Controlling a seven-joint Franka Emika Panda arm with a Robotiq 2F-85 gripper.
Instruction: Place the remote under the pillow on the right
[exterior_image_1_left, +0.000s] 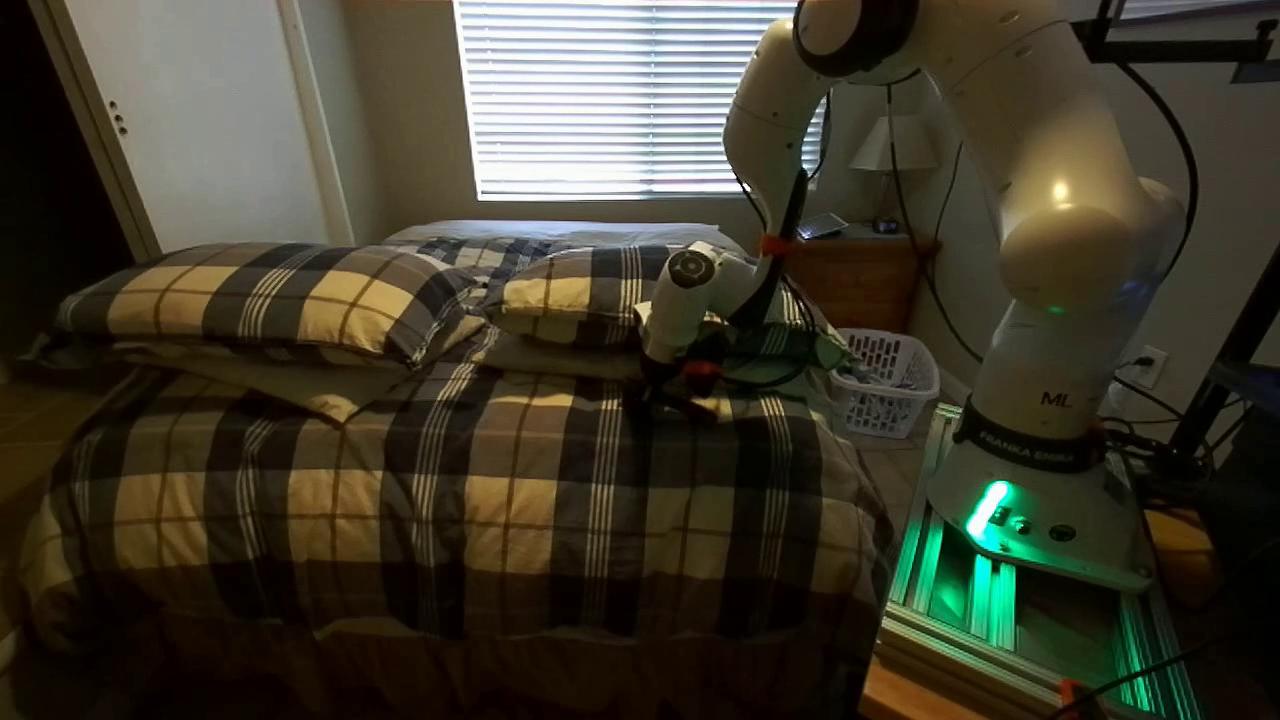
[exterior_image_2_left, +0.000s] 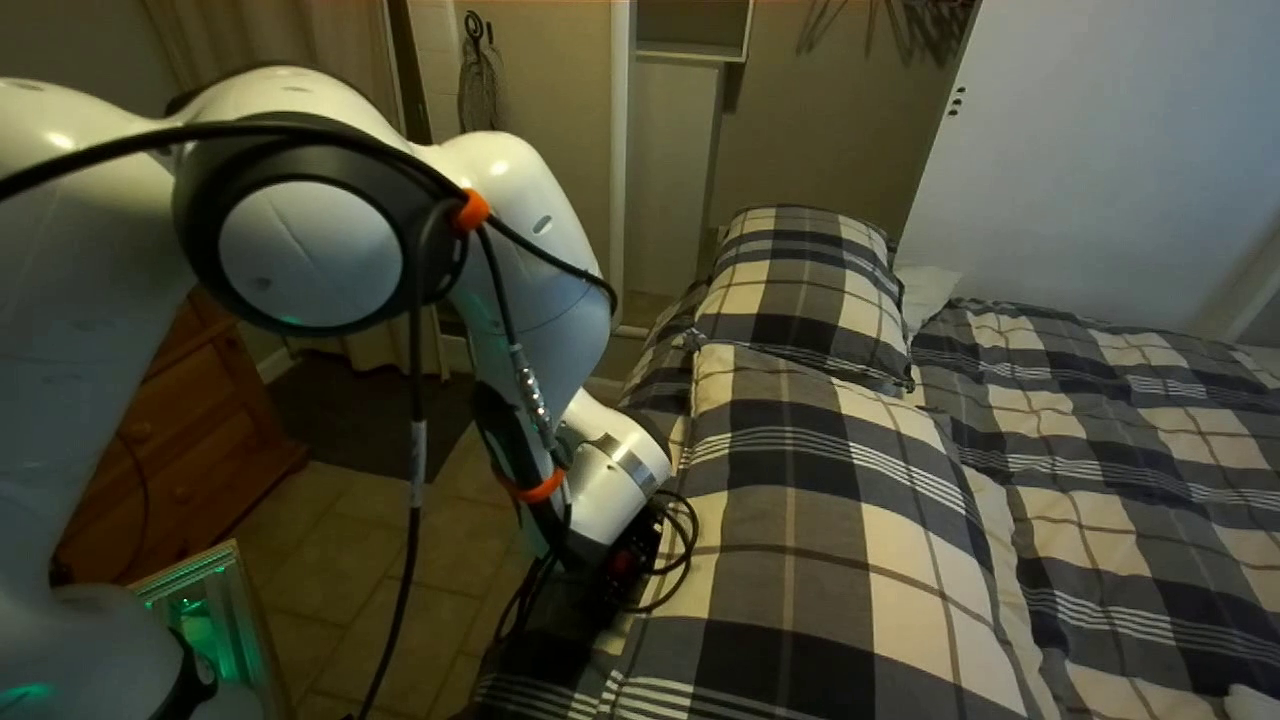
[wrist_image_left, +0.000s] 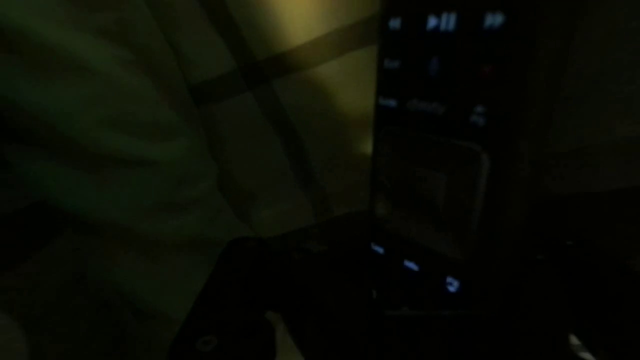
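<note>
I find the fingers (wrist_image_left: 235, 295) clamped on the remote (wrist_image_left: 425, 195). In my dim wrist view one finger meets its left edge; the opposite finger is lost in shadow. The remote stands upright there, face toward me, lower end nearest the base of the fingers. In both exterior views my arm (exterior_image_1_left: 765, 140) reaches down low over the bed (exterior_image_1_left: 520, 510), with the fingers just beside the pillow (exterior_image_1_left: 565, 285); whether the remote touches it, I cannot tell. A puffier pillow (exterior_image_1_left: 280, 300) lies next to that one. A basket (exterior_image_1_left: 885, 408) stands near the bed.
</note>
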